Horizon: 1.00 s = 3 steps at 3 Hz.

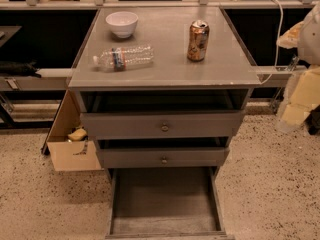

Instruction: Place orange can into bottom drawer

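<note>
The orange can [198, 40] stands upright on the grey cabinet top [170, 66], towards the front right. The bottom drawer [165, 199] is pulled out at floor level, and its scuffed grey floor is bare. My gripper [296, 106] hangs on the pale arm at the right edge of the view. It is to the right of the cabinet, higher than the cabinet top and well apart from the can.
A clear water bottle [124, 57] lies on its side on the cabinet top, and a white bowl [122, 23] stands at the back left. The two upper drawers [164, 126] with round knobs stick out slightly. A cardboard box [70, 144] sits on the floor at the left.
</note>
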Each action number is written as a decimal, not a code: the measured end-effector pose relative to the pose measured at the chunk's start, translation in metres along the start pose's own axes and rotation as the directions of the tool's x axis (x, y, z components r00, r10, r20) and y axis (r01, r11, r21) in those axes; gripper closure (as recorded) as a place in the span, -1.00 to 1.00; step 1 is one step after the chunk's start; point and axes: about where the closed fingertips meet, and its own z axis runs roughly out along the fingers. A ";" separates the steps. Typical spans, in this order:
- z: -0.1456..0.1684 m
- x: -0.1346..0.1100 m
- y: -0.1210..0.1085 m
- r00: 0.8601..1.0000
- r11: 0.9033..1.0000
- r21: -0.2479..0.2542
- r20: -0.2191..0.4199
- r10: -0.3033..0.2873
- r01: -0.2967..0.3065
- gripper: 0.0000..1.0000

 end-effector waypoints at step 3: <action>0.046 0.003 -0.068 0.982 0.992 0.049 0.150 0.111 -0.120 -1.00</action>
